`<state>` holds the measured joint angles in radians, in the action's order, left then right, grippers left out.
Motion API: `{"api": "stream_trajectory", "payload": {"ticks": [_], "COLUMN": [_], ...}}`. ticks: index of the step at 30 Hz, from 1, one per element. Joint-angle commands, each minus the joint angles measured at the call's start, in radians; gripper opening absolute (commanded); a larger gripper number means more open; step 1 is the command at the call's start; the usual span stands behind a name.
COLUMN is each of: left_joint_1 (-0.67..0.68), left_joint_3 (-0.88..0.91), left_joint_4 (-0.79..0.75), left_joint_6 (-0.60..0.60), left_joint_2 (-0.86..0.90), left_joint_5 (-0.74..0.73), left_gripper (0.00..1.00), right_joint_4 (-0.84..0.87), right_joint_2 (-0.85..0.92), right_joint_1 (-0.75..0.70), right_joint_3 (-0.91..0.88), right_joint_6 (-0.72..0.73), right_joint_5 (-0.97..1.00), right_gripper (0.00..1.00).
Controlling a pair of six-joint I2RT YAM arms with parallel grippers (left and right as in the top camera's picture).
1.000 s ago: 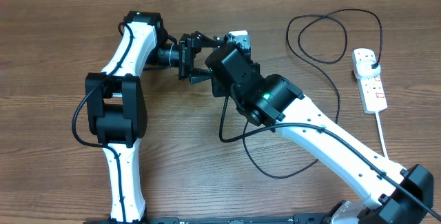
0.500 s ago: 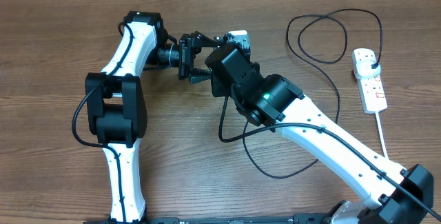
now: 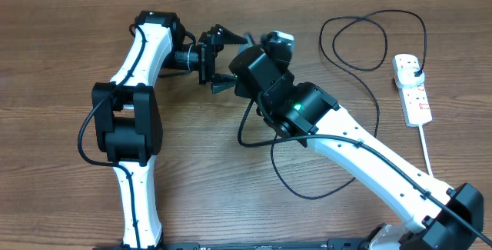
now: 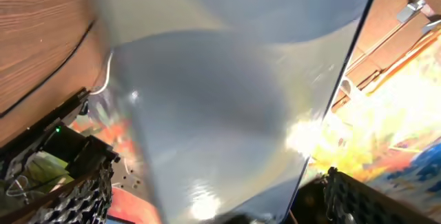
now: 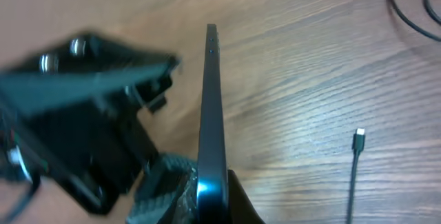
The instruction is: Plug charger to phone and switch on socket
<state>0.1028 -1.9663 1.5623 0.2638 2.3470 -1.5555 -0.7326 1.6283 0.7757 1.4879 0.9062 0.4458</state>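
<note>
Right gripper holds one phone; wooden table (image 3: 61, 165) bears one charger (image 5: 358, 140), one socket (image 3: 413, 88)

No legible text in any view.
The socket (image 3: 413, 90) carries red markings too small to read, and the phone (image 4: 227, 114) fills the left wrist view as a pale blur without letters or numbers.

Right gripper (image 5: 207, 195) holds the phone (image 3: 278, 39) up, close to the left gripper (image 3: 224, 59). Charger (image 3: 239, 132) slack has not shifted.
</note>
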Motion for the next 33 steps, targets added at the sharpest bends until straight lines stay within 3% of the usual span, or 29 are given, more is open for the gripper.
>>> {"api": "stream_trajectory", "payload": {"ticks": [1, 3, 5, 6, 7, 9, 14, 18, 33], "left_joint_1": [-0.002, -0.002, 0.001, 0.001, 0.001, 0.002, 0.002, 0.002, 0.009], "left_joint_3": [-0.019, -0.019, -0.019, -0.019, -0.019, -0.019, -0.019, -0.019, -0.019], "left_joint_4": [-0.043, -0.052, -0.051, -0.051, -0.051, -0.051, -0.048, -0.045, -0.045], "left_joint_6": [0.006, 0.006, 0.039, 0.112, 0.176, 0.253, 0.284, 0.320, 0.346], "left_joint_2": [-0.040, -0.040, -0.040, -0.040, -0.040, -0.040, -0.040, -0.040, -0.040], "left_joint_5": [0.010, 0.018, 0.018, 0.017, 0.017, 0.013, -0.026, -0.026, -0.026], "left_gripper": [1.00, 0.99, 0.89, 0.81, 0.80, 0.73, 0.67, 0.47, 0.42], "right_joint_4": [0.018, 0.018, 0.018, 0.018, 0.018, 0.018, 0.017, 0.018, -0.024], "right_joint_2": [-0.049, -0.054, -0.054, -0.054, -0.054, -0.054, -0.054, -0.053, -0.053], "right_joint_1": [-0.002, -0.003, -0.003, -0.003, -0.003, -0.003, -0.003, -0.003, -0.003], "right_joint_3": [0.008, 0.008, 0.008, 0.008, 0.008, 0.008, 0.008, 0.008, 0.007], "right_joint_6": [0.488, 0.675, 0.789, 0.898, 0.967, 1.040, 1.062, 1.062, 1.061], "right_joint_5": [0.139, 0.136, 0.118, 0.087, 0.072, 0.066, -0.006, -0.006, -0.066], "right_gripper": [0.04, 0.04, 0.04, 0.04, 0.04, 0.04, 0.04, 0.04, 0.04]}}
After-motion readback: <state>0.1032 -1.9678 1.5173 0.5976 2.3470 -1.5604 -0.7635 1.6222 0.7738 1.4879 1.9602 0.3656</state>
